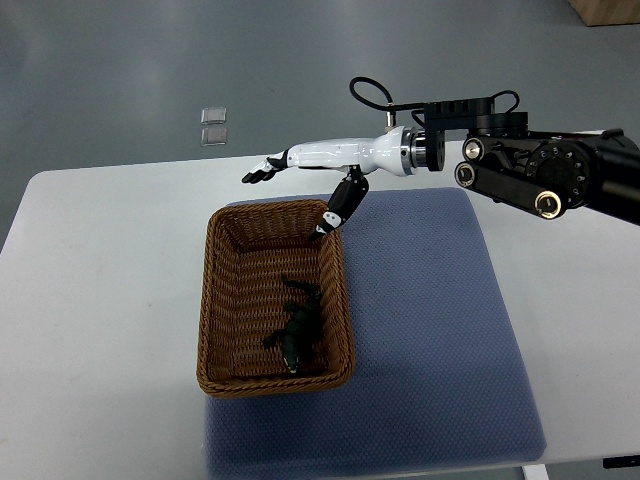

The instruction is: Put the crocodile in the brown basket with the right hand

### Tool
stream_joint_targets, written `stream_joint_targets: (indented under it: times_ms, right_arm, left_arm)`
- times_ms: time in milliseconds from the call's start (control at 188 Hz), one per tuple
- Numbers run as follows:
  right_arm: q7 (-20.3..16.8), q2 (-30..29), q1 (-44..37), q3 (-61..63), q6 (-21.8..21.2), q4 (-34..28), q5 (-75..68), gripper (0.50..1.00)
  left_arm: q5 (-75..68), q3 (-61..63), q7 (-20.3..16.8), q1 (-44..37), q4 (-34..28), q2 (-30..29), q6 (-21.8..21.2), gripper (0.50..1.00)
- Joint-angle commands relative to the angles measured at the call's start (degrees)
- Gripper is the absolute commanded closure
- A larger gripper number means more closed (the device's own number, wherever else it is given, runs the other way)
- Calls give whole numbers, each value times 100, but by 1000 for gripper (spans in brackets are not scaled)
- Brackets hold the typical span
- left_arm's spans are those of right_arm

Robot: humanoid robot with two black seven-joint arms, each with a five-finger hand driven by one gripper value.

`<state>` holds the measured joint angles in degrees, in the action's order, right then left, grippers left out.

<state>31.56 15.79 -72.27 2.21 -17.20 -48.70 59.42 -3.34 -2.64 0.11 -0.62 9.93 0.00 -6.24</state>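
Below and to the left of the fingers stands the brown woven wicker basket, a rectangular tray with ribbed, slightly flaring walls, and the small dark green toy crocodile lies inside it on the weave, toward the corner farthest from the fingers, its legs splayed and its skin looking bumpy and matte like soft plastic. Basket and all rest on a blue-grey dimpled mat that covers much of the smooth white tabletop. The right hand, glossy white with black joints, hovers over the basket's far rim; its fingers are stretched out and released, gripping nothing, with the black thumb hanging down just above the rim. Judging from this, the placing itself looks done and the step in hand is the release and clearing away. The next move calls for lifting the arm up and back toward the right edge without clipping the wicker rim with the thumb. The left hand is out of sight.
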Motion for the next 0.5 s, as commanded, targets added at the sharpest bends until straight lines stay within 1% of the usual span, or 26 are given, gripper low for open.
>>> stream_joint_targets:
  times_ms: [0,128,213,277,378,452,495]
  right_arm:
    - [-211,328,257,289,-301,1,-958,587]
    - [-492,618,793,834,-644,19,-2022,587]
    - [-721,645,1285,1273,-785,19,-2655,587]
    - [-897,618,1593,1546,-820,28,-3033,587]
    - [-1318,539,2111,2046,-829,107,-3806,585]
    - [-1565,513,2331,2310,-820,186,-4289,585]
    - [-1644,504,2402,2390,-811,230,-4484,585]
  left_arm:
    - [0,0,-2,1,0,0,0,500]
    - [0,0,-2,1,0,0,0,500]
    - [0,0,6,1,0,0,0,500]
    - [0,0,-2,1,0,0,0,500]
    - [0,0,-2,1,0,0,0,500]
    - [0,0,-2,1,0,0,0,500]
    - [0,0,-2,1,0,0,0,500]
